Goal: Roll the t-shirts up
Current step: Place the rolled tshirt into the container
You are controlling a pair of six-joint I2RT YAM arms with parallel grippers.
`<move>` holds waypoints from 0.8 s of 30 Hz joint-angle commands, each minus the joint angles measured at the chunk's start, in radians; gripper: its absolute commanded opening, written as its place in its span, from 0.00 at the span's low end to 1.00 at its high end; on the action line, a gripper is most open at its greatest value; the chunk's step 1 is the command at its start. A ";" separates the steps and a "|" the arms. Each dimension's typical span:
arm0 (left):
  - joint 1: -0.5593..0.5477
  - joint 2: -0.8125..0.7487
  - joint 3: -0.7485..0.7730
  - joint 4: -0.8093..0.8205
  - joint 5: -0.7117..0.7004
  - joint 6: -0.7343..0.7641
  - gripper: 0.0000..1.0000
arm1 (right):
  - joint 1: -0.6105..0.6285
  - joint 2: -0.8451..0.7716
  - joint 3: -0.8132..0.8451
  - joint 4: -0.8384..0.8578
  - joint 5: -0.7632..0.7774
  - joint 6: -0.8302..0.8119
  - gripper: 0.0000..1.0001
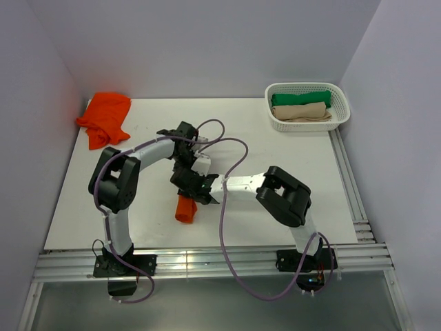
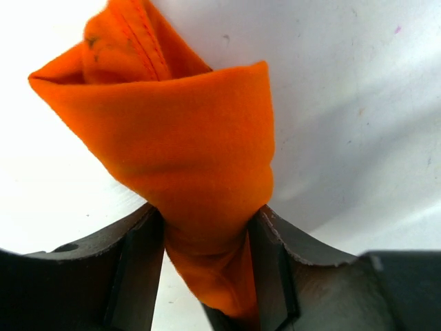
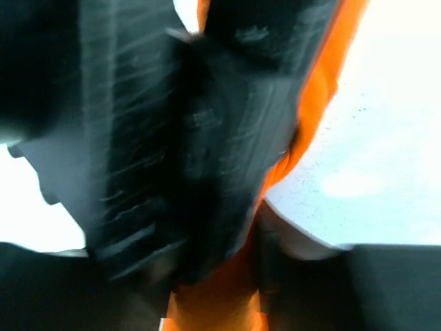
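One orange t-shirt (image 1: 105,117) lies crumpled at the table's far left corner. A second orange t-shirt (image 1: 186,209), bunched into a narrow bundle, hangs at the middle front of the table. My left gripper (image 1: 185,164) is shut on this bundle; in the left wrist view the cloth (image 2: 186,138) is pinched between both fingers of the gripper (image 2: 207,255). My right gripper (image 1: 195,187) meets it from the right. The right wrist view is blurred: orange cloth (image 3: 320,89) sits between the right gripper's (image 3: 227,289) jaws, with the left gripper's black body (image 3: 207,103) close in front.
A white mesh basket (image 1: 306,86) at the far right holds a green roll (image 1: 300,98) and a beige roll (image 1: 303,113). Metal rails run along the table's right edge (image 1: 348,179) and front edge (image 1: 207,258). Walls enclose the left, back and right.
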 commanded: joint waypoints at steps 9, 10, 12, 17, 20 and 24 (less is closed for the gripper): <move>0.021 0.032 0.120 -0.044 0.063 0.027 0.71 | 0.012 -0.014 -0.068 -0.148 0.041 0.124 0.04; 0.028 0.032 0.138 -0.053 0.074 0.025 0.71 | 0.014 -0.014 -0.068 -0.156 0.040 0.126 0.03; 0.036 0.032 0.189 -0.068 0.107 0.025 0.73 | 0.015 -0.015 -0.074 -0.160 0.043 0.130 0.01; 0.080 0.023 0.292 -0.114 0.160 0.004 0.75 | 0.017 -0.026 -0.088 -0.165 0.044 0.141 0.00; 0.122 0.020 0.373 -0.146 0.181 -0.006 0.74 | 0.017 -0.035 -0.086 -0.180 0.049 0.152 0.00; 0.214 -0.014 0.471 -0.177 0.189 0.007 0.73 | 0.006 -0.092 -0.089 -0.212 0.078 0.191 0.00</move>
